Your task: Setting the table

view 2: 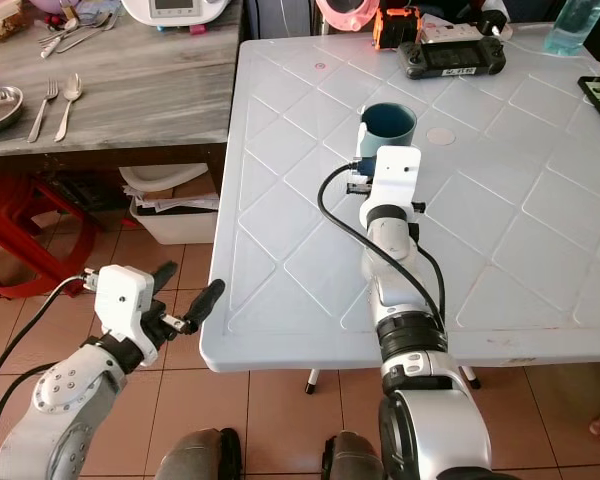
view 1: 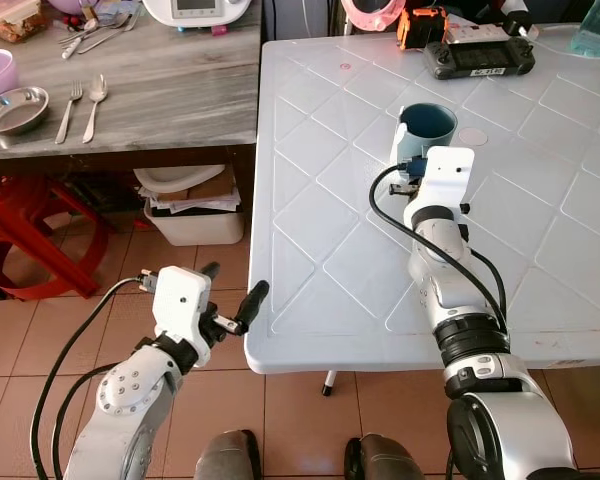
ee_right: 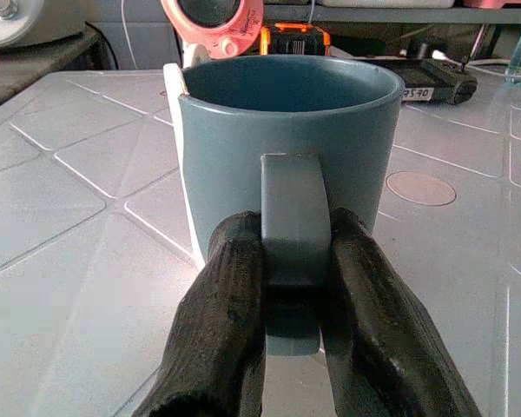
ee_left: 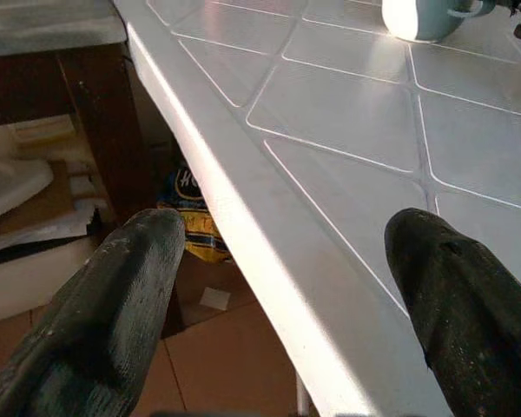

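A blue-grey mug (view 1: 427,128) stands upright on the white plastic table (view 1: 320,240), its handle (ee_right: 292,221) facing me. My right gripper (ee_right: 293,295) is shut on that handle, one black finger on each side. My left gripper (view 1: 238,290) hangs open beside the table's near left corner, above the tiled floor, holding nothing. A fork (view 1: 69,108) and a spoon (view 1: 95,100) lie on the grey wooden side table (view 1: 160,90) at the left, next to a steel bowl (view 1: 15,108).
A black controller (view 1: 478,56), an orange device (view 1: 420,26) and a pink object (view 1: 373,12) sit at the table's far edge. More cutlery (view 1: 95,35) and a white appliance (view 1: 195,10) are on the side table. Under it are a white bin (view 1: 192,210) and a red stool (view 1: 30,230).
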Tool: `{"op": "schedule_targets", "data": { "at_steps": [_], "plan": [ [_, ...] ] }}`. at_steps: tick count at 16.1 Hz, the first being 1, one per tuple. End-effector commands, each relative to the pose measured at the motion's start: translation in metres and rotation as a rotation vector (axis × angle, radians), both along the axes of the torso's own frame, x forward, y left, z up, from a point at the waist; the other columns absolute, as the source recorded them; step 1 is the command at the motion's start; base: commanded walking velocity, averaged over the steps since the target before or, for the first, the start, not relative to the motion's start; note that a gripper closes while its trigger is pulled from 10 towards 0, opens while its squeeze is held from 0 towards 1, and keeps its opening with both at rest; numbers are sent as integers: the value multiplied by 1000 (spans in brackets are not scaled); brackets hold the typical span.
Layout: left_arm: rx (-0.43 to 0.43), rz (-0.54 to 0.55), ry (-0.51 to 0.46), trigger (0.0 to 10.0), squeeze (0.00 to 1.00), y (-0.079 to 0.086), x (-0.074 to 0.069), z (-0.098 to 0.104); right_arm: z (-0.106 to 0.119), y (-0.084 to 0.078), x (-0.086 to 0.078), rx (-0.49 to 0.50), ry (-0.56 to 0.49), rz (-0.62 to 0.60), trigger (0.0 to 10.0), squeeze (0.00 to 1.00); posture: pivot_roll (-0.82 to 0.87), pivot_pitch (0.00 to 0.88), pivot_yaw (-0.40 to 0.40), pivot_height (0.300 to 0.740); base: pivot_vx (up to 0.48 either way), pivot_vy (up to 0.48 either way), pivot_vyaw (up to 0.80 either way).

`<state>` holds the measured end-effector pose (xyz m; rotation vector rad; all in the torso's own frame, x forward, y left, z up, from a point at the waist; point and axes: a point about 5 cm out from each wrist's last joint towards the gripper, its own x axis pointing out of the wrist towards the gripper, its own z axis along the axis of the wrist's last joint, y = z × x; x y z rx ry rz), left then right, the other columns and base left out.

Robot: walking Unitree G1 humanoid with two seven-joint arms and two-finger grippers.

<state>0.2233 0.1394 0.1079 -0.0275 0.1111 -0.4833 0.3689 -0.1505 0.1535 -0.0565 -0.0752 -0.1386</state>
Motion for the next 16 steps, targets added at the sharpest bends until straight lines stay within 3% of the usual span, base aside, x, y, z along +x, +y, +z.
{"op": "schedule_targets", "data": {
  "at_steps": [1, 5, 6, 7, 11, 16],
  "plan": [
    [12, 6, 16, 10000, 0, 1, 0, -4, 6, 4, 3, 9, -23, 10, 0, 0, 77, 102, 62, 740, 0, 0, 0],
    [3, 104, 19, 10000, 0, 2, 16, -10, 16, 11, -7, 52, -115, 66, 0, 0, 51, 35, 39, 740, 0, 0, 0],
    [-9, 123, 10, 10000, 0, 2, 21, -10, 20, 16, -12, 48, -154, 106, 3961, 0, 45, 24, 35, 740, 0, 0, 0],
    [-12, 134, 6, 10000, 0, 2, 23, -9, 22, 16, -15, 35, -169, 109, 10000, 0, 36, 13, 31, 740, 0, 0, 0],
    [-22, 236, -72, 10000, 0, 10, 40, -3, 12, 16, -48, -27, -202, 199, 10000, 0, 13, 0, 13, 740, 0, 0, 0],
    [-57, 354, -4, 10000, 0, 25, 52, -12, -4, -19, -93, -108, -160, 118, 10000, 0, -32, 0, 28, 740, 0, 0, 0]
  ]
}}
